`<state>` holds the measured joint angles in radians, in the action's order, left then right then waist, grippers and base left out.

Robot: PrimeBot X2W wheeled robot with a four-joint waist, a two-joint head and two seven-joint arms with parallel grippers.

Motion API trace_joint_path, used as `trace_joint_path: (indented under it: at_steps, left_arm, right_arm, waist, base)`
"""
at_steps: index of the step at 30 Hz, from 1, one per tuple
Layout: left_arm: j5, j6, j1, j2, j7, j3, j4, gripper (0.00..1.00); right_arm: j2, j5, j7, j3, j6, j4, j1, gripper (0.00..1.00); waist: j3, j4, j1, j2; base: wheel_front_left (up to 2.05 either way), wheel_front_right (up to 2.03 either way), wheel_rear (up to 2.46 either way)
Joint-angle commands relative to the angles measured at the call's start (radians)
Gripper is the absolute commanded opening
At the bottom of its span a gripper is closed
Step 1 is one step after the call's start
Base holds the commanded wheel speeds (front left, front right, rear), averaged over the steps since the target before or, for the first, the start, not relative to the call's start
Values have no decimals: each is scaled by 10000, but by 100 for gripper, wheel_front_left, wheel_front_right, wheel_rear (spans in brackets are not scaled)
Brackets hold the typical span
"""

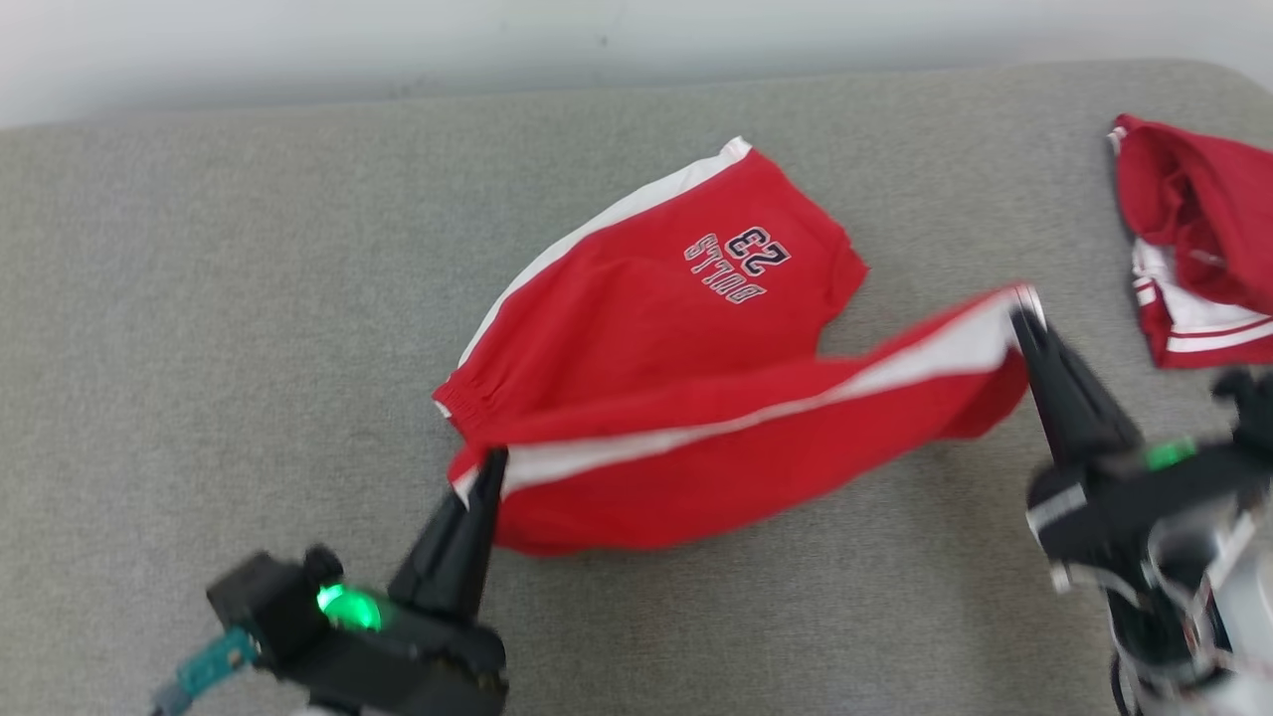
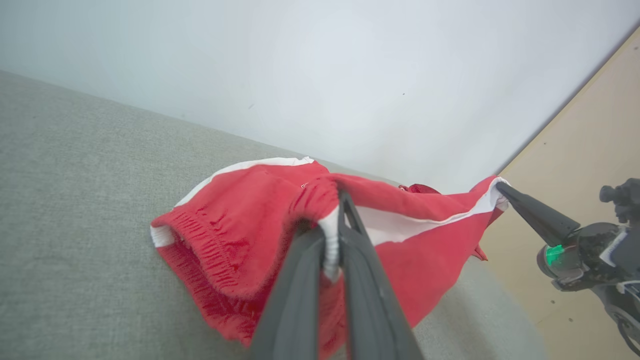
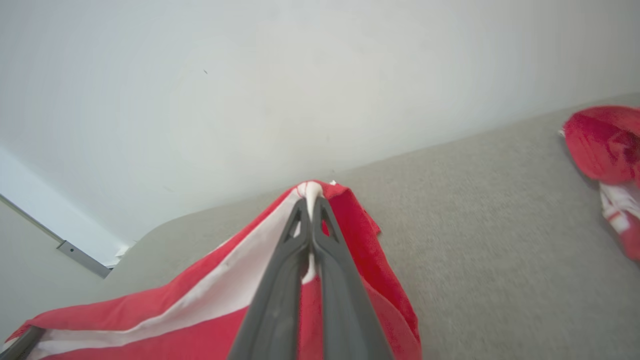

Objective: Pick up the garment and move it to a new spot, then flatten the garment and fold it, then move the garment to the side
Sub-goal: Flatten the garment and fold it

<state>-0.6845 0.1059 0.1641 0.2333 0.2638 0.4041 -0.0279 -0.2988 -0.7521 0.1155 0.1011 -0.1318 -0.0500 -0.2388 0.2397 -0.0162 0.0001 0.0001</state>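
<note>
Garment: the red knit shorts with white side stripes and a "BULLS 23" print [image 1: 656,328] are stretched between the two grippers. The printed leg lies flat on the surface ahead of both sets of fingertips. The other leg is raised as a drooping band running from one gripper's tips to the other's.

Left gripper: the left gripper [image 1: 489,467] is clamped on the gathered waistband corner, right where the white stripe ends. The left wrist view shows the cloth pinched between its fingers.

Right gripper: the right gripper [image 1: 1024,313] is clamped on the hem end of the same white stripe, with the fabric bunched at its very tips.

Why held so: gripping both ends of one side seam draws that edge nearly straight. By my reading, this lets the raised leg be laid over the flat one as a fold.

Left arm pose: it is low and close to the surface, with the fingers pointing forward and leaning slightly inward.

Right arm pose: it is higher, with the fingers nearly level, pointing forward and slightly inward. The wrist is blurred in the head view.

Surface: the grey woven padded surface [image 1: 199,298] lies beneath both grippers.

Other cloth: a crumpled red-and-white garment [image 1: 1193,229] lies outward of the right gripper, apart from the shorts.

Risk: the tip-only pinches could slip if the seam is pulled tighter.
</note>
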Motion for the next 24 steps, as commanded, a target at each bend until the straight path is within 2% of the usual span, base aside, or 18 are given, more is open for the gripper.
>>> trace_joint_path:
  at_steps: [1, 6, 14, 18, 24]
  left_arm:
    - [-99, 43, 405, -99, 3, -139, 245, 0]
    - [-290, 145, 1855, -617, 2, -444, 1307, 0]
    - [-223, 244, 4124, -1227, 0, -246, 3185, 0]
    - [-150, 233, 4723, -1450, 0, -324, 3661, 0]
    - [-293, 231, 5090, -1562, 0, -31, 4177, 0]
  right_arm:
    - [57, 194, 86, 130, 26, 301, -676, 0]
    - [168, 633, 202, 407, 26, 2099, -3319, 0]
    - [406, 1500, -21, 1004, 26, 5996, -7080, 0]
    - [716, 1859, -446, 1458, 26, 7514, -8330, 0]
    - [883, 2181, -989, 1806, 26, 9395, -9312, 0]
  waist:
    - [284, 250, -1, -1]
    - [974, 731, -1, -1]
    - [2166, 1402, -1, -1]
    - [2475, 1618, -1, -1]
    - [2597, 1699, -1, -1]
  base:
    - [0, 0, 0]
    - [0, 0, 0]
    - [0, 0, 0]
    - [0, 0, 0]
    - [0, 0, 0]
